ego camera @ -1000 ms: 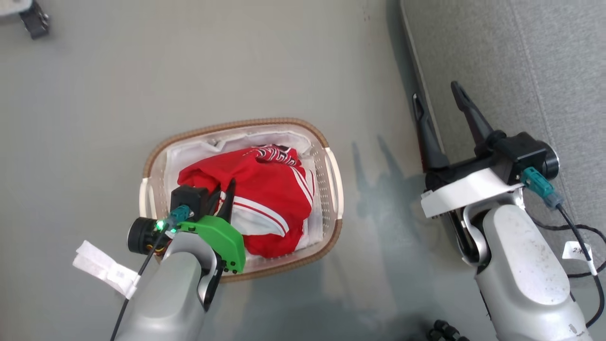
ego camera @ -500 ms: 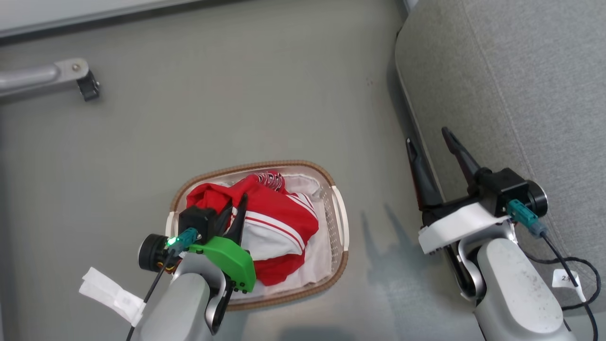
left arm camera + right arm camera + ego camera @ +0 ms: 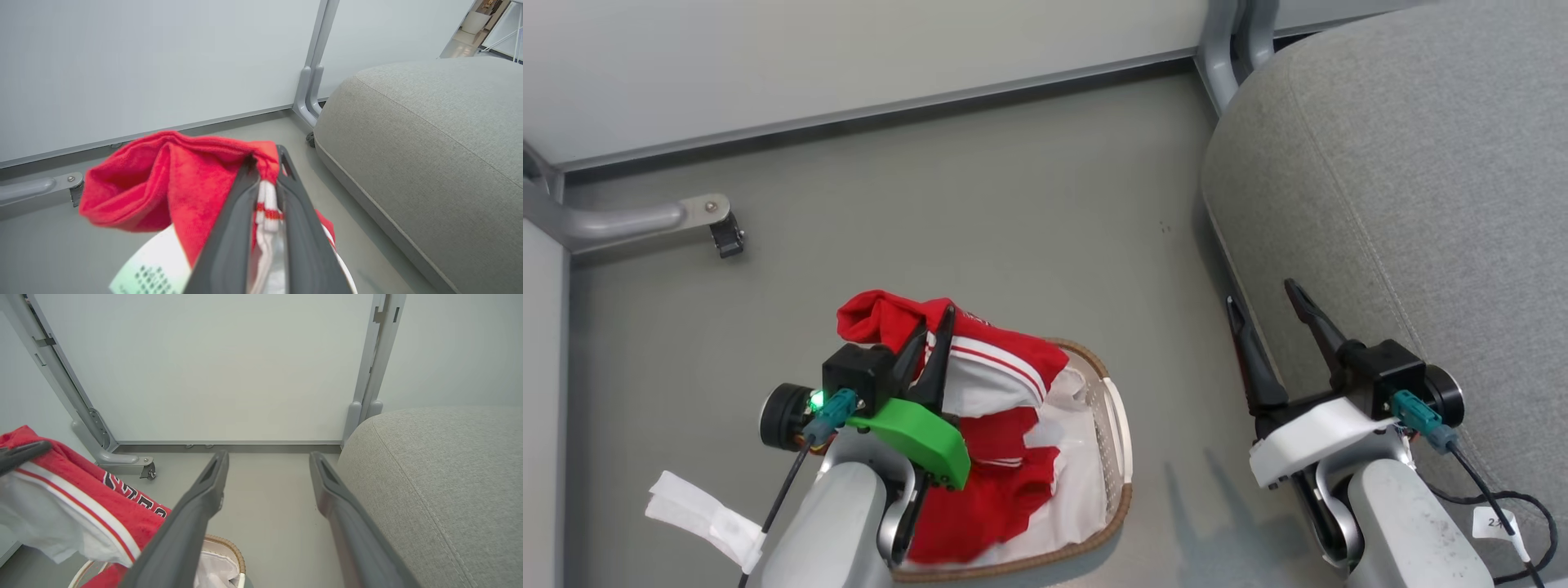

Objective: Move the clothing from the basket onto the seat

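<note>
My left gripper [image 3: 935, 327] is shut on the clothing [image 3: 1005, 376], a red and white striped garment with lettering, lifted above the basket [image 3: 1119, 457]. The cloth hangs from the fingertips down into the basket. In the left wrist view the red fabric [image 3: 179, 183] bunches over my left gripper [image 3: 267, 163], with white and red stripes pinched between the fingers. The right wrist view shows the lifted clothing [image 3: 86, 490] at the left. My right gripper [image 3: 1262, 298] [image 3: 267, 459] is open, empty, beside the edge of the grey seat [image 3: 1421, 180] [image 3: 429, 134] [image 3: 449, 469].
A white cloth liner [image 3: 1086, 482] lines the basket on the grey floor [image 3: 980, 188]. A pale wall panel stands beyond, with a grey metal foot and caster [image 3: 715, 224] at the left and a grey post [image 3: 1229, 41] by the seat's far corner.
My left gripper has risen with the clothing, pulling it up out of the basket. The head camera has tilted up, so the wall and more of the seat now show. The right gripper stays open.
</note>
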You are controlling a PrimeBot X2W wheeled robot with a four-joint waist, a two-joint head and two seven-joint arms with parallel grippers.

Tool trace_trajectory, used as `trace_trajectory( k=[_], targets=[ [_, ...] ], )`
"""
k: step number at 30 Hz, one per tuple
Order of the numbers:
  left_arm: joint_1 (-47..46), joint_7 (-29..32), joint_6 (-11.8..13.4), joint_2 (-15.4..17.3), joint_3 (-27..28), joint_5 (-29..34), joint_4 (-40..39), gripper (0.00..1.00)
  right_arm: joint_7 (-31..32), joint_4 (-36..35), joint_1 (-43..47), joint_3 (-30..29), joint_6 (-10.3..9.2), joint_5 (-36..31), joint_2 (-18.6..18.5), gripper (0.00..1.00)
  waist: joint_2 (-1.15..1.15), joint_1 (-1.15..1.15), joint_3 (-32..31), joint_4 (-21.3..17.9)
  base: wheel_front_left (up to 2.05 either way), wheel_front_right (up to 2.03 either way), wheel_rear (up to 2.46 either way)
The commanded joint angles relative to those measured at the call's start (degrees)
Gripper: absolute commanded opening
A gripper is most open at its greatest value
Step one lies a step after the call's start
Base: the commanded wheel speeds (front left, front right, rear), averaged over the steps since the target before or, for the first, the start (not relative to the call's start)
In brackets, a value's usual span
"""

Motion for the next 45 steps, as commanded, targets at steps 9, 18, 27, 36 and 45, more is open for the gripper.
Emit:
trace_trajectory(
  k=[9, 18, 27, 36, 45],
  targets=[
    [0.3, 0.0, -0.2, 0.3, 0.4, 1.0, -5.3, 0.0, -0.1, 0.7, 3.2, 0.6, -0.02, 0.0, -0.4, 1.0, 0.0, 0.0, -4.4, 0.2, 0.0, 0.0, 0.0],
    [-1.3, 0.0, -0.2, 0.4, 0.6, 1.1, -8.8, 0.0, -0.1, 0.9, 5.0, 1.4, -0.02, -0.3, -0.4, 1.0, 0.0, 0.0, -7.5, 0.0, 0.0, 0.0, 0.0],
    [-3.2, 0.0, -0.2, 0.6, 0.4, 0.9, -12.3, 0.0, -0.1, 1.1, 6.6, 2.3, -0.02, -0.1, -0.3, 1.0, 0.0, 0.0, -9.0, 0.0, 0.0, 0.0, 0.0],
    [-5.2, 0.0, -0.2, 0.5, -0.4, 0.5, -15.5, 0.0, -0.1, 1.1, 7.3, 2.6, -0.02, 0.1, -0.3, 1.0, 0.0, 0.0, -9.7, 0.0, 0.0, 0.0, 0.0],
    [-6.4, 0.0, -0.2, 0.4, -0.5, 0.8, -17.4, 0.0, -0.1, 1.3, 7.8, 2.9, -0.02, 0.3, -0.2, 1.0, 0.0, 0.0, -9.9, -0.3, 0.0, 0.0, 0.0]
  ],
)
